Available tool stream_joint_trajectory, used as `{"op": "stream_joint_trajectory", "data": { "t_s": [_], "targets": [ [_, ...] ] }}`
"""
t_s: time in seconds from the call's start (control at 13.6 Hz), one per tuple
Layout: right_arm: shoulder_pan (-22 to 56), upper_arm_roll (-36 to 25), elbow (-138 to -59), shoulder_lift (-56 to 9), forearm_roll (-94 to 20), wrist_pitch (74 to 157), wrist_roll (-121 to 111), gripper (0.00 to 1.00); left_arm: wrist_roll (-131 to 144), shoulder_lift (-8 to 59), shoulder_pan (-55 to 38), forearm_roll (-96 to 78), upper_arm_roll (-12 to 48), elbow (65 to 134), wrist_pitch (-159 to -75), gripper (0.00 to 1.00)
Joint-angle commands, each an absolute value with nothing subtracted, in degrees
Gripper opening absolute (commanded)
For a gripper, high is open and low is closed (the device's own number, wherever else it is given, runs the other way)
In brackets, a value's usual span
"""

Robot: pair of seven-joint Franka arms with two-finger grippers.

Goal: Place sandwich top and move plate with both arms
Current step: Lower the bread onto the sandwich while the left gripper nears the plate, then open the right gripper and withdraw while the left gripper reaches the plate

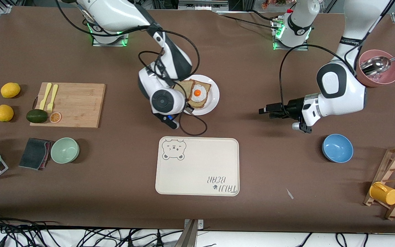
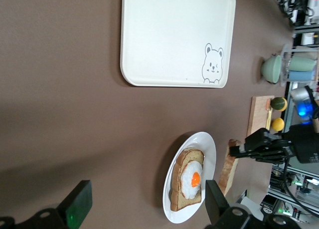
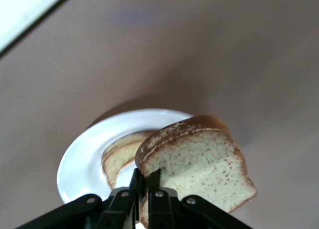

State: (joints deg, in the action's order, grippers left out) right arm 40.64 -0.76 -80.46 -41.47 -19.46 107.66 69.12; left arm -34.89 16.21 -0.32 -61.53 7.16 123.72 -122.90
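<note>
Nearest the front camera lies the cream bear-print tray (image 1: pixel 197 166), flat on the brown table (image 1: pixel 122 164), nothing on it. Toward my left arm's end, a little farther from the camera than the tray's near edge, sits a blue bowl (image 1: pixel 337 148); toward my right arm's end, a pale green bowl (image 1: pixel 64 150) with a dark folded cloth (image 1: pixel 35 153) just beside it.

Farther from the camera than the tray is the plate (image 1: pixel 212 99) — round, white, glossy. On it lies a bread slice bearing a fried egg (image 1: pixel 199 94), egg side up, yolk visible.

My right gripper (image 3: pixel 141 186) is up in the air over the plate's edge on the side toward my right arm's end. Its fingers are clamped tight on the sandwich top (image 3: pixel 199 164), pinching it at the crust edge; the slice stands tilted, crumb face showing in the right wrist view, not touching the egg slice below. In the front view only a strip of the slice (image 1: pixel 183 88) shows past my wrist housing.

My left gripper (image 1: pixel 267 110) hovers over bare table between the plate and the blue bowl, well apart from the plate — fingers (image 2: pixel 79 205) spread wide, holding nothing. This arm is moving toward the plate.

At my right arm's end: a wooden cutting board (image 1: pixel 70 104) with yellow cutlery. At my left arm's end, a pink bowl (image 1: pixel 379 68) with a metal scoop in it.
</note>
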Motion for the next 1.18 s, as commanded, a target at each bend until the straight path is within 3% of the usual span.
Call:
{"op": "stream_joint_trajectory", "data": {
  "t_s": [0.0, 0.37, 0.44, 0.51, 0.59, 0.88, 1.1],
  "targets": [
    [43.9, -1.2, -78.0, -45.1, -20.3, 110.3, 71.5, 0.00, -40.1, 13.5, -0.3, -65.0, 7.1, 127.5, -125.3, 1.00],
    [44.1, -1.2, -77.6, -45.4, -20.0, 113.6, 70.8, 0.02, -46.3, 13.9, -0.6, -65.3, 7.1, 129.1, -127.7, 1.00],
    [44.1, -1.3, -77.6, -45.4, -19.7, 113.6, 71.0, 0.55, -46.3, 13.9, -0.7, -65.5, 7.1, 129.1, -127.8, 1.00],
    [44.1, -1.4, -77.6, -45.3, -18.4, 113.5, 71.3, 0.85, -46.3, 14.0, -0.8, -66.7, 7.1, 129.2, -127.8, 1.00],
    [44.2, -1.4, -77.6, -44.8, -16.6, 113.1, 71.3, 1.00, -46.3, 14.1, -1.0, -67.8, 7.2, 129.3, -127.8, 1.00],
    [43.5, -2.5, -77.6, -41.8, -13.4, 111.7, 69.9, 1.00, -46.4, 16.0, -1.3, -71.5, 11.2, 129.2, -131.0, 1.00],
    [43.2, -7.5, -77.6, -37.9, -12.0, 104.9, 63.6, 1.00, -46.9, 17.5, -1.4, -74.2, 13.9, 129.1, -131.6, 0.99]
  ]
}}
